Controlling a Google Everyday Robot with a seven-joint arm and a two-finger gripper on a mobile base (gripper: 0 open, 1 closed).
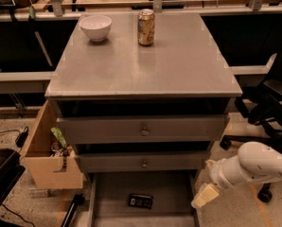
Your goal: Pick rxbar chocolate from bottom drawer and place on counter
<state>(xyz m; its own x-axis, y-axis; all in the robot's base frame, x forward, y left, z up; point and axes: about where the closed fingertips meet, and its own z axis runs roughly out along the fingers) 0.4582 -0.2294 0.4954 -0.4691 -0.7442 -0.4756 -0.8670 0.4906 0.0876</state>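
Note:
The rxbar chocolate [140, 201], a small flat black bar, lies on the grey floor of the open bottom drawer [112, 193], near its middle. The counter [179, 65] is the grey metal top of the cabinet. My gripper [203, 196] hangs at the end of the white arm, at the drawer's right rail, to the right of the bar and apart from it. It holds nothing that shows.
A white bowl [95, 27] and a gold can [146, 27] stand at the back of the counter. Two knobbed drawers [143, 130] sit above the open one. A tan cardboard box [48, 157] stands at the left. An office chair [273, 103] stands at the right.

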